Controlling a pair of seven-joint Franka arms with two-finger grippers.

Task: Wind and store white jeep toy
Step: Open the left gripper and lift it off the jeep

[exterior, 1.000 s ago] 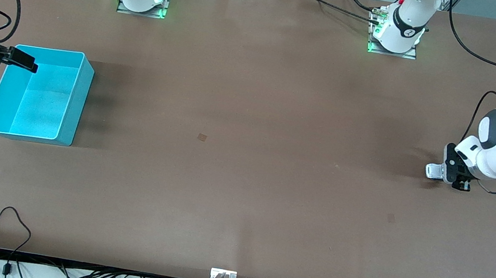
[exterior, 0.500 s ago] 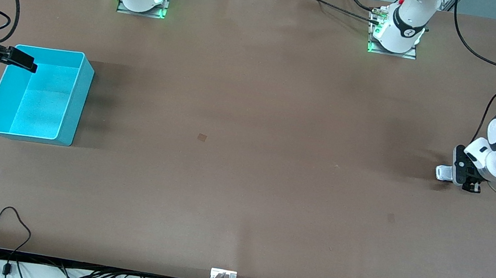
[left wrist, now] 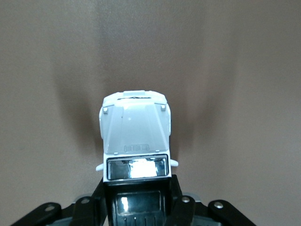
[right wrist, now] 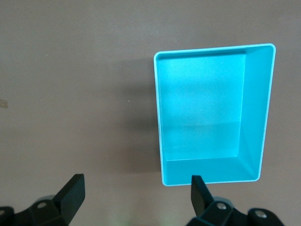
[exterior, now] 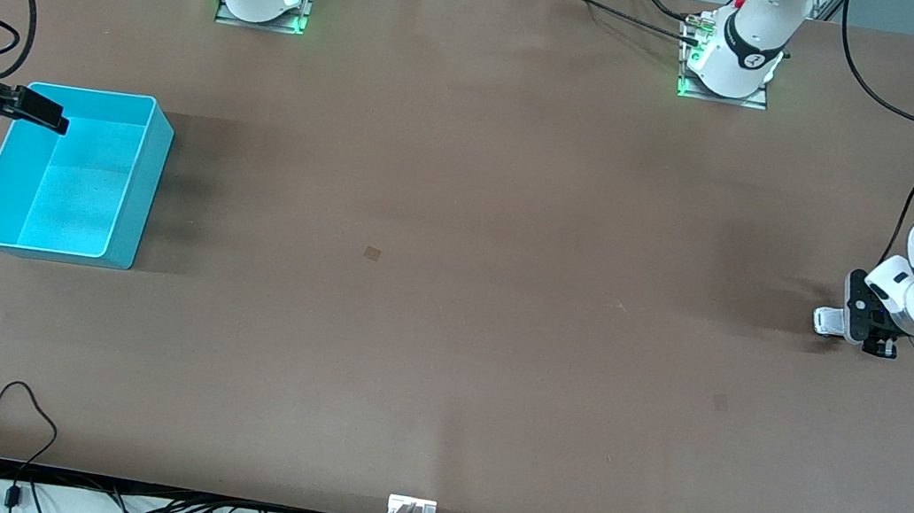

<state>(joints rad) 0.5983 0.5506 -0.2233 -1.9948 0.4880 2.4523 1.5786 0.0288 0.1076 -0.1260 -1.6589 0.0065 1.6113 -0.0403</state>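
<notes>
Jeep (left wrist: 135,136) sits clenched in my left gripper (exterior: 848,324), low on the table (exterior: 452,292) at the left arm's end; I have dragged it backward since a second ago, likely winding it. My right gripper (right wrist: 136,193) waits open above the bin (exterior: 120,245).

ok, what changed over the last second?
The left gripper, shut on the jeep, dragged it low along the table toward the left arm's end, apparently winding it. The grip did not change. The right gripper stayed open over the bin's edge, waiting; the bin did not move and holds nothing.
</notes>
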